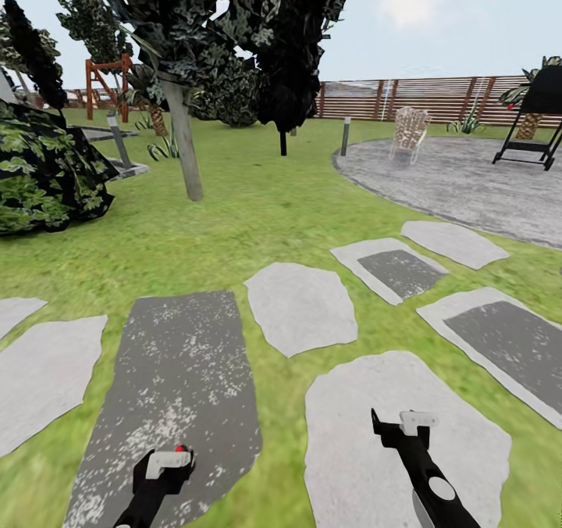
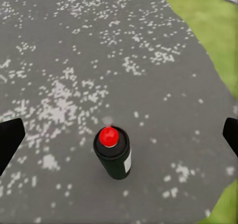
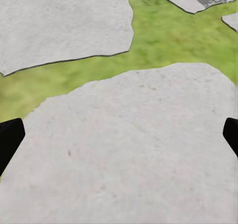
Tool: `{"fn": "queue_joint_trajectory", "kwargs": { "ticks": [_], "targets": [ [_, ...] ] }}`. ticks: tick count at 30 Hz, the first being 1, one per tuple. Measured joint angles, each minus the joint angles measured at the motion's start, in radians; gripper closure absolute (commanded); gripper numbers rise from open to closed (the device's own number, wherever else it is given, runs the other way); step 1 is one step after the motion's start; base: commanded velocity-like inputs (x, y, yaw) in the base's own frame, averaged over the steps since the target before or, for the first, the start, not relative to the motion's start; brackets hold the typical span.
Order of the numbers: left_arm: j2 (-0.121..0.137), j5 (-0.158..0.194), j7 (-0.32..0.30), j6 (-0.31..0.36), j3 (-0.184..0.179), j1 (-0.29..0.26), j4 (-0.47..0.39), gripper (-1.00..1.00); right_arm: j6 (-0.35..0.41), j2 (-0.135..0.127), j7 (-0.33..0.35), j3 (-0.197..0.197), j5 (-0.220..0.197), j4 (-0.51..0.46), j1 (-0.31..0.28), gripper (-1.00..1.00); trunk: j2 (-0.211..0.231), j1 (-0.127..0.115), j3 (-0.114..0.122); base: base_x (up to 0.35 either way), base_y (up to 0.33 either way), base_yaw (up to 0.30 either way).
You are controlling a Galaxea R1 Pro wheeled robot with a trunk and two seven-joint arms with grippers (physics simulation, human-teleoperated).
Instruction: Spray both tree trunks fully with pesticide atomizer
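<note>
The pesticide atomizer (image 2: pixel 114 157), a black can with a red cap, stands upright on a dark speckled stone slab (image 2: pixel 59 60). My left gripper (image 2: pixel 119 139) hovers above it, open, with one black finger (image 2: pixel 10 140) on each side and well clear of the can. In the head view the red cap of the atomizer (image 1: pixel 184 449) peeks out beside the left gripper (image 1: pixel 165 465). My right gripper (image 1: pixel 406 425) is open over a pale slab (image 3: pixel 129 149), holding nothing. One tree trunk (image 1: pixel 186 141), pale grey-brown and leaning, rises from the lawn ahead on the left under a dark mottled crown (image 1: pixel 179 20).
Stepping stones (image 1: pixel 300 305) lie across the grass (image 1: pixel 257 208). A low leafy bush (image 1: pixel 43 169) stands at left and a near-black narrow tree (image 1: pixel 282 83) behind. A round paved area (image 1: pixel 468 176) holds a wicker chair (image 1: pixel 409 131) and a black grill (image 1: pixel 538 114). A slat fence (image 1: pixel 437 98) closes the back.
</note>
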Motion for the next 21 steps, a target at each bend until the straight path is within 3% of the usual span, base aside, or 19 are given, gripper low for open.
{"fn": "queue_joint_trajectory", "kwargs": {
  "ticks": [13,21],
  "targets": [
    [0.000,0.002,-0.001,-0.004,0.007,0.000,-0.004,-1.00,0.000,0.000,0.000,0.000,0.000,0.001,0.000,-1.00,0.000,0.000,-0.002,0.001,-0.038,0.052],
    [0.001,0.007,0.000,-0.003,0.008,0.000,0.000,-1.00,0.000,0.000,-0.001,0.000,0.000,0.001,0.000,-1.00,-0.002,0.004,-0.039,0.000,0.000,0.004]
  ]
}}
